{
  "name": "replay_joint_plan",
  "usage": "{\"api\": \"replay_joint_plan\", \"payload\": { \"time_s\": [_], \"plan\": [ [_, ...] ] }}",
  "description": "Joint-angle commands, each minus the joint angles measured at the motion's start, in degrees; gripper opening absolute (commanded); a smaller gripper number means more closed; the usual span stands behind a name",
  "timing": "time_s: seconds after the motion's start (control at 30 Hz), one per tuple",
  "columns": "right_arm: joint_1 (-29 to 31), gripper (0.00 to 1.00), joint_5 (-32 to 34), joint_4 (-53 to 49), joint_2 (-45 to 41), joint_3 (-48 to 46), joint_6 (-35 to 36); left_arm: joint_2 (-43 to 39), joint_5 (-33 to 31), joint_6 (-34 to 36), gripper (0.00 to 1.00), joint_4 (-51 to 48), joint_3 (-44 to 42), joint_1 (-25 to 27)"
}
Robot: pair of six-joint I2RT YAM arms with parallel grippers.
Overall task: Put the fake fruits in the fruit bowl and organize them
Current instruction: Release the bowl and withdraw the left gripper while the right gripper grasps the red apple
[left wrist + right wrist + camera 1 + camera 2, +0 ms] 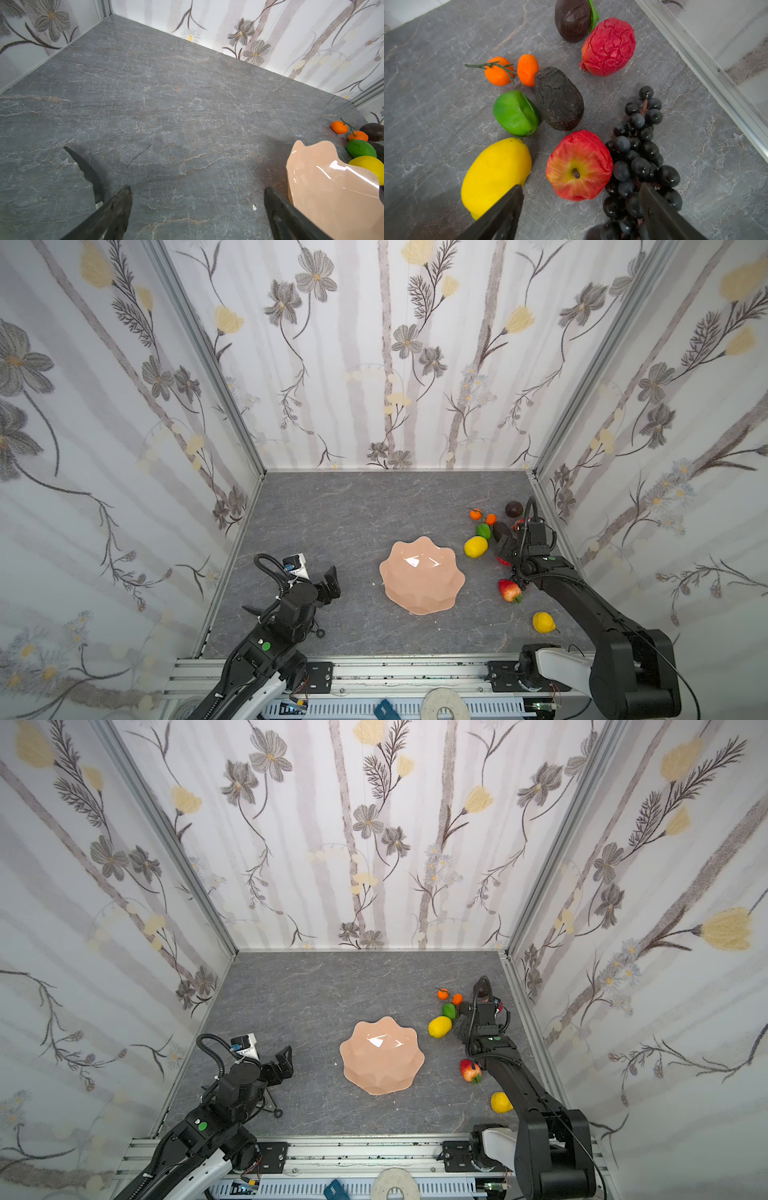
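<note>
Widest first: the grey desk carries the fruit bowl in the middle, and it's bare inside, with none of the fake fruits in yet. In both top views they all lie on the desk to the bowl's right, most of them bunched toward the far corner.

The right tool hovers over that bunch, fingers spread, gripping nothing. The left tool hangs splayed wide and empty on the bowl's other side, well apart from any fruit. So the right arm is clearly the nearer one.

Now the relation that matters. The red apple sits straight ahead of the right tool, in line with the gap between its fingers, stem dimple up. It's round, so there's no long axis to square up to.

The neighbours are tight, though. The lemon lies just beside one finger, lengthwise along it. The grape bunch touches the apple's other flank, partly under the other finger. My read: the descent has to thread between those two.
</note>
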State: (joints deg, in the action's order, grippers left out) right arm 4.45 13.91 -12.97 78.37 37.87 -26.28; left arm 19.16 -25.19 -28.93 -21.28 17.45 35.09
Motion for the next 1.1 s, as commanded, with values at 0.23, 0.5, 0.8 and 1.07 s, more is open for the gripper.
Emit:
{"api": "replay_joint_plan", "payload": {
  "time_s": [0.23, 0.5, 0.8, 1.07],
  "plan": [
    [-0.3, 0.83, 1.5, 1.5, 5.0, 2.2, 2.3, 0.3, -0.4, 0.0, 1.00, 1.0, 0.3, -0.1],
    [-0.3, 0.79, -0.6, 2.2, 7.8, 3.4, 3.5, 1.2, -0.4, 0.1, 1.00, 1.4, 0.2, 0.0],
    [-0.2, 0.92, -0.4, 2.5, 10.8, 4.4, 3.8, 1.9, -0.6, 0.1, 1.00, 1.7, 0.3, 0.0],
    [0.4, 0.80, -0.2, 2.3, 12.8, 4.6, 4.1, 1.3, -1.1, 0.0, 1.00, 1.6, 0.1, 0.0]
  ]
}}
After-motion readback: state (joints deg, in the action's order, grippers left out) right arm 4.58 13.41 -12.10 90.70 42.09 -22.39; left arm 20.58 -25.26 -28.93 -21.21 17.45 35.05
